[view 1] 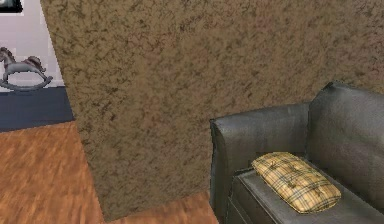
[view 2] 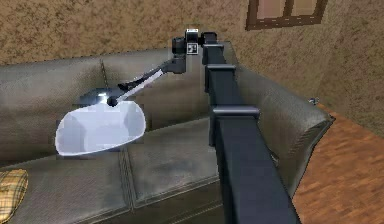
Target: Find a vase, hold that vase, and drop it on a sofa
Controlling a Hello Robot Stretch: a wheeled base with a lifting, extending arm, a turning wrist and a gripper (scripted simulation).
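Dark grey leather sofa on a wooden floor, with one plaid cushion on its seat.
In the forward view the sofa stands at the right, its rounded arm toward the view's left, and the yellow-tan cushion lies flat on the seat just beside that arm. In the arm side view the sofa runs across the picture, the cushion's corner lies on the seat at the bottom left edge, and the floor shows past the sofa's far arm at the lower right.

Glossy vessel, leathery sofa, rough-textured wall
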